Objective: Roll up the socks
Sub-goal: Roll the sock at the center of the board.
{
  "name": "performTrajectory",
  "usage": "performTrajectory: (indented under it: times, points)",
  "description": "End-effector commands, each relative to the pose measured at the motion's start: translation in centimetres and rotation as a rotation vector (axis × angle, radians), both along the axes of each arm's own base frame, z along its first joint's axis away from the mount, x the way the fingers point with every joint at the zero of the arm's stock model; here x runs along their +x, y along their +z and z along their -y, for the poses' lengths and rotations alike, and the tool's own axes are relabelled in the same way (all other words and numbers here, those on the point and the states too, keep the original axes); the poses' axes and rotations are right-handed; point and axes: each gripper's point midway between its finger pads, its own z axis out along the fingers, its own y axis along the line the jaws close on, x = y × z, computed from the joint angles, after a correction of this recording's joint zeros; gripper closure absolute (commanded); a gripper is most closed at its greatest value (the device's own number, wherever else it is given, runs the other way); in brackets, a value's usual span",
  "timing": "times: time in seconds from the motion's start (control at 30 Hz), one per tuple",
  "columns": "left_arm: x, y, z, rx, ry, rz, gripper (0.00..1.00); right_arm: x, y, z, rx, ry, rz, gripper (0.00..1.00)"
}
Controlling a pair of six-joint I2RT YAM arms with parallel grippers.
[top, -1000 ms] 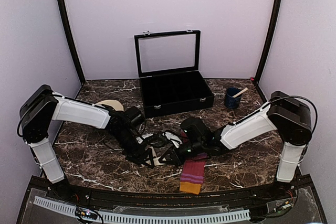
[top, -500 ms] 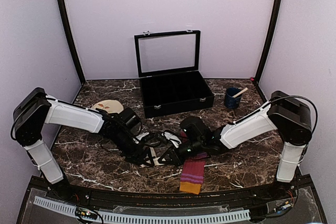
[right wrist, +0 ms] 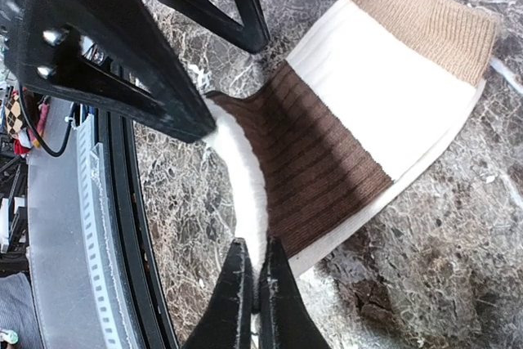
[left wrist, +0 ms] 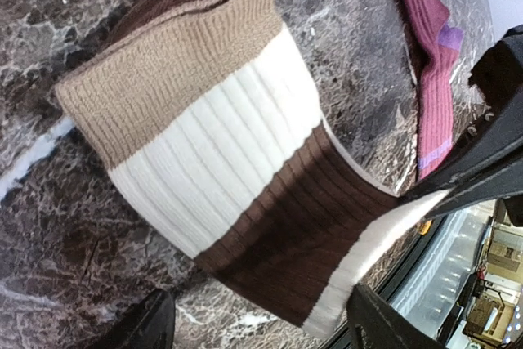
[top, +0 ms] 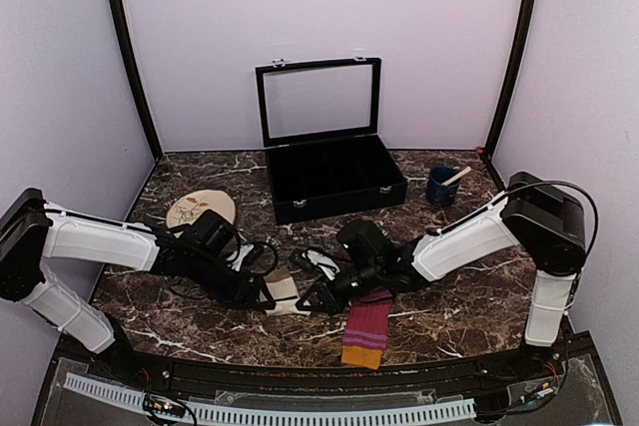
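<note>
The cream sock (top: pixel 285 289) with tan cuff and brown bands lies partly flat near the table's front middle. In the right wrist view my right gripper (right wrist: pixel 255 271) is shut on this sock's (right wrist: pixel 368 112) white edge, lifting that edge off the marble. My left gripper (top: pixel 267 296) stands wide open just left of the sock. In the left wrist view its fingers (left wrist: pixel 151 324) flank the brown end of the sock (left wrist: pixel 237 161) without clamping it. The magenta-purple sock (top: pixel 365 331) with orange cuff lies flat at the front edge, right of both grippers.
An open black case (top: pixel 334 179) stands at the back middle. A blue cup (top: pixel 442 188) with a stick sits back right. A beige floral disc (top: pixel 200 210) lies at the left. Black cables (top: pixel 262 254) trail by the left wrist.
My left arm has swung lower and back to the left, uncovering the disc, and its jaws have opened a little wider. The right gripper keeps its pinch on the cream sock.
</note>
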Motion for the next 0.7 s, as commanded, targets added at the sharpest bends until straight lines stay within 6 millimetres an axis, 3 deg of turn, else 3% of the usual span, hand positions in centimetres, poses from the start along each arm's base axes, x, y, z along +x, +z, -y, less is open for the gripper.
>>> performTrajectory:
  times: [0.0,0.23,0.67]
  points:
    - [1.2,1.8,0.3,-0.077,0.054,0.088,0.25,-0.3,0.4,-1.1,0.024,0.025,0.006,1.00]
    - [1.1,3.4,0.1,-0.155,0.075,0.149,0.27,-1.3,-0.5,-2.0,-0.005,0.072,-0.018,0.99]
    - [-0.4,3.4,-0.2,-0.219,0.050,0.205,0.46,-1.9,-0.5,-3.3,-0.074,0.131,-0.107,0.99]
